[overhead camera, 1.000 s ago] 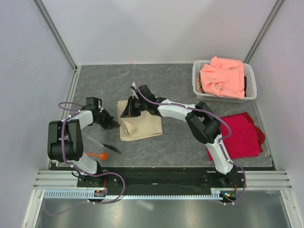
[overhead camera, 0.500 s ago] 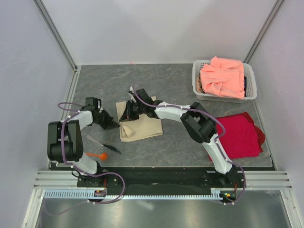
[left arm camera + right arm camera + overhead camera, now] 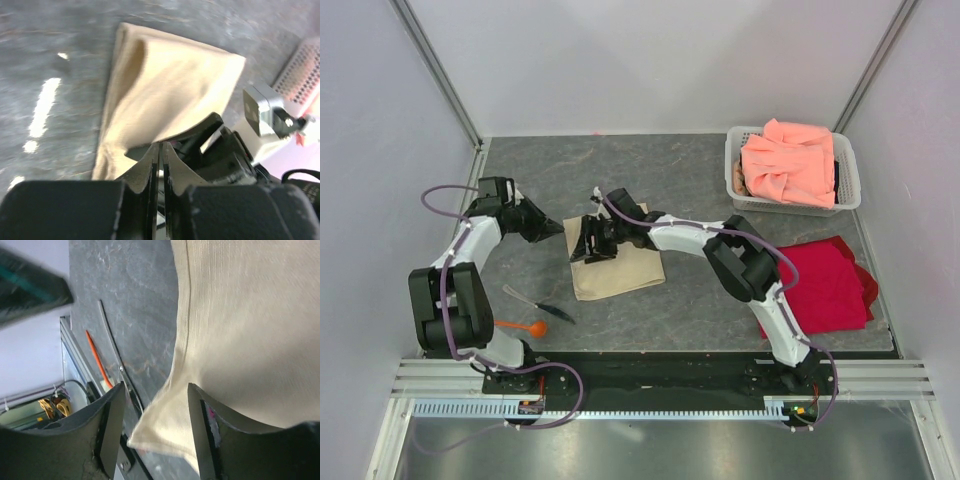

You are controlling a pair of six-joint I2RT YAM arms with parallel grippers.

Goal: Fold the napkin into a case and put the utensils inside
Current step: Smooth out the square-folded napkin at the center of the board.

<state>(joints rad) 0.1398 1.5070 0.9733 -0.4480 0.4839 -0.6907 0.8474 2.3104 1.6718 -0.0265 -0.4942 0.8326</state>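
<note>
Our right gripper (image 3: 154, 390) hangs with jaws spread, straddling the left edge of the napkin (image 3: 620, 264); nothing looks pinched. The cloth spreads rightward from it, that edge running far to near. Our left gripper (image 3: 160, 148), clenched on nothing, sits just left of the edge. The orange spoon (image 3: 523, 326) and dark utensil (image 3: 540, 304) lie near the left base.

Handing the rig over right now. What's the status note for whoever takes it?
Left gripper: shut, empty, beside the napkin but apart from it.
Right gripper: open over the napkin's left edge.
Orange spoon and dark utensil: on the table, near left, outside the cloth.
Done: napkin partly folded.
Left: finish the fold, slip both utensils in.
</note>
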